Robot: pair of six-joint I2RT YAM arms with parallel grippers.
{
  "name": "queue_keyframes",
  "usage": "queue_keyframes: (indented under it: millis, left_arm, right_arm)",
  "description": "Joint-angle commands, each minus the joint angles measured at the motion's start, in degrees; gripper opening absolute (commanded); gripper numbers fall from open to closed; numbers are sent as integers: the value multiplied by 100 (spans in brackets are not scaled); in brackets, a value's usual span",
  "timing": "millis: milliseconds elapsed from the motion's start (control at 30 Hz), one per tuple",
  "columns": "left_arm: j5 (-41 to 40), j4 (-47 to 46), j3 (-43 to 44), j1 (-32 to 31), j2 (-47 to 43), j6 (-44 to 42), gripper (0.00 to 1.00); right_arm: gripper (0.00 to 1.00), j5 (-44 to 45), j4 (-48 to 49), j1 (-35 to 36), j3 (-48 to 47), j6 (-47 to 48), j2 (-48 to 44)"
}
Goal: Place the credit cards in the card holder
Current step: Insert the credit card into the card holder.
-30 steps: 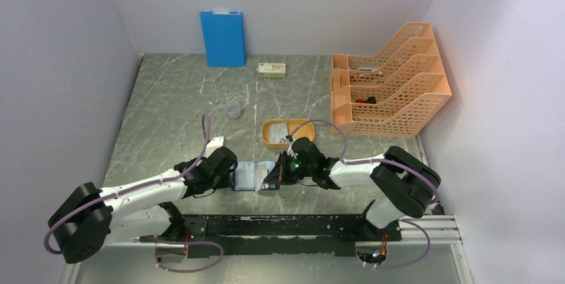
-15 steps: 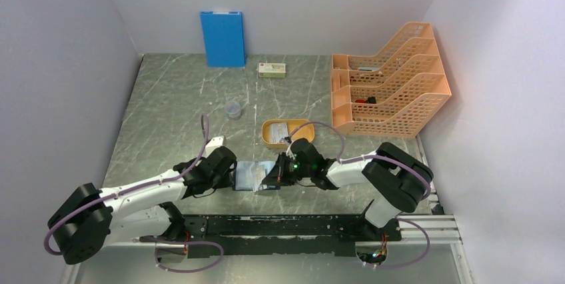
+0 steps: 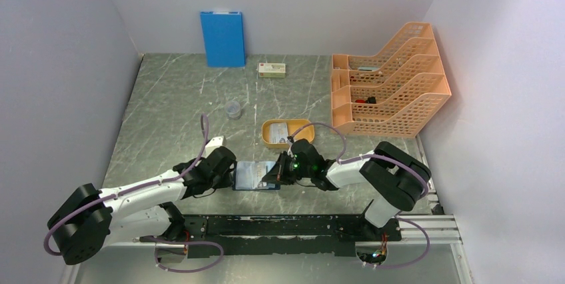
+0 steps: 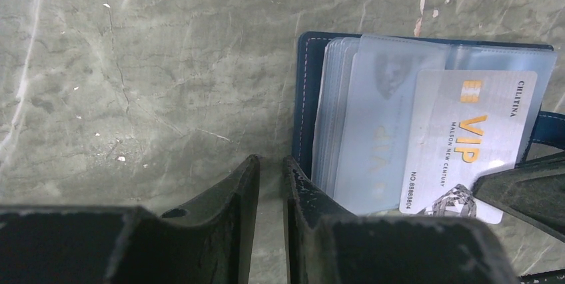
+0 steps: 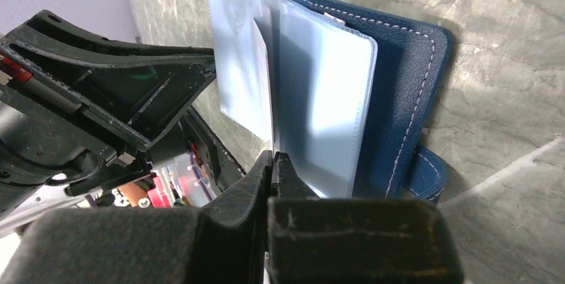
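Observation:
The navy card holder point(image 3: 254, 176) lies open on the table between my two grippers, its clear sleeves up. In the left wrist view a pale VIP credit card point(image 4: 466, 137) is held over the sleeves of the holder point(image 4: 305, 97). My right gripper point(image 5: 273, 156) is shut on that card point(image 5: 261, 84), held edge-on between the sleeve pages of the holder point(image 5: 400, 84). My left gripper point(image 4: 271, 161) is nearly shut and empty, and its right finger rests on the holder's left edge. Another card point(image 3: 281, 129) lies in the orange tray point(image 3: 269, 139).
A big blue board point(image 3: 222, 38) leans on the back wall. A white box with a red label point(image 3: 272, 69) lies near it. An orange file rack point(image 3: 390, 81) stands at the right. A small clear cup point(image 3: 233, 109) stands left of the tray.
My right gripper has moved slightly left with the card, which now sits further over the holder's sleeves. The left arm has barely moved.

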State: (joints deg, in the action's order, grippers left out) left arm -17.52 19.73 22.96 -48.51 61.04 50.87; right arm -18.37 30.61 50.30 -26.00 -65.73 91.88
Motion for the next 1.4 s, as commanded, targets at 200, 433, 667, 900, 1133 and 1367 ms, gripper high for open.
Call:
queue_keyframes:
  millis: [200,433,667,900,1133,1367]
  left_arm:
    - [389,80,-240,19,72,20,25]
    - [456,18,-295,18,93,29,24]
    - [463,8,-314,20,65,11,24]
    - [474,-25,-320,17,83,2,24]
    - [653,-212,-368,24,125,-16,24]
    - [723,-282,-402,19,104,-7,23]
  right_arm:
    - [0,287,63,-12,-19,-55,284]
    - [0,413,93,-12,16,-197,269]
    - [0,526,37,-12,16,-249,263]
    - [0,431,138,-12,-23,-249,382]
    - [0,206,285,55,-116,-228,508]
    - [0,188,316,188,-248,-258,639]
